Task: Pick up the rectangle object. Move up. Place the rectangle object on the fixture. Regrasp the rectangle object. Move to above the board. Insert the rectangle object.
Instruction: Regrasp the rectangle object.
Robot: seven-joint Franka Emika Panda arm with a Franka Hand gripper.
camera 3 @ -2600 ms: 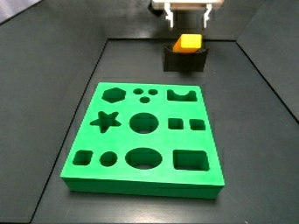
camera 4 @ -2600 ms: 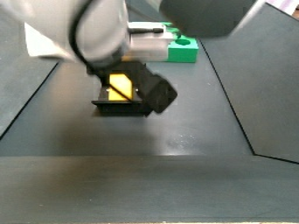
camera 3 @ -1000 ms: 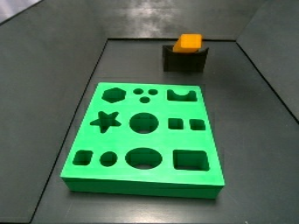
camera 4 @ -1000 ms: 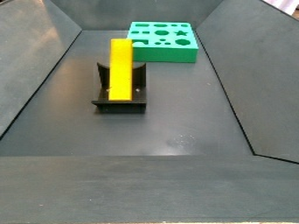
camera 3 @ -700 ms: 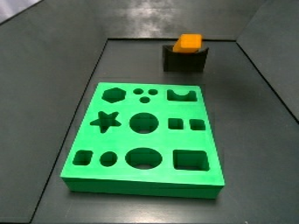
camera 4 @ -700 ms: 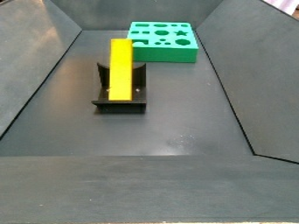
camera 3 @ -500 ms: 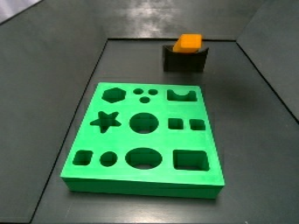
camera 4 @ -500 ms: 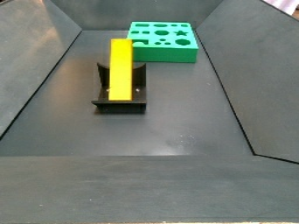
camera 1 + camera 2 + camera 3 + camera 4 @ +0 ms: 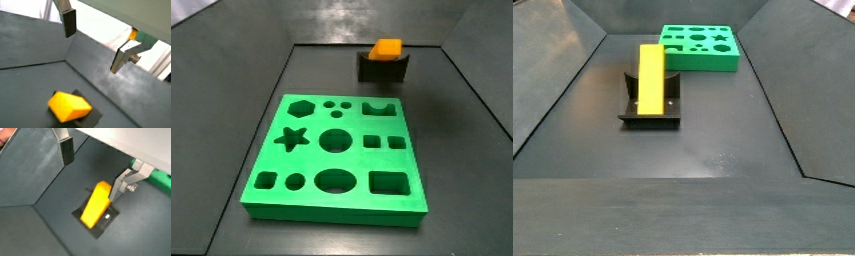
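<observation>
Above the fixture [image 9: 651,108], where the rectangle object [image 9: 651,72] lies propped, the gripper [image 9: 92,165] hangs spread and empty, out of both side views. Regrasping likely calls for descending squarely across the block's narrow width. Earlier the arm crowded the fixture; the board [image 9: 337,152] has not moved.

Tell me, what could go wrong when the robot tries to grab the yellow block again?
The rectangle object only leans in the fixture, sticking out at a slant, so a bump might tip it out. The gripper is open, high above it and empty; coming down off-centre, a finger could knock the block. A crooked grip would make fitting it into the board harder.
</observation>
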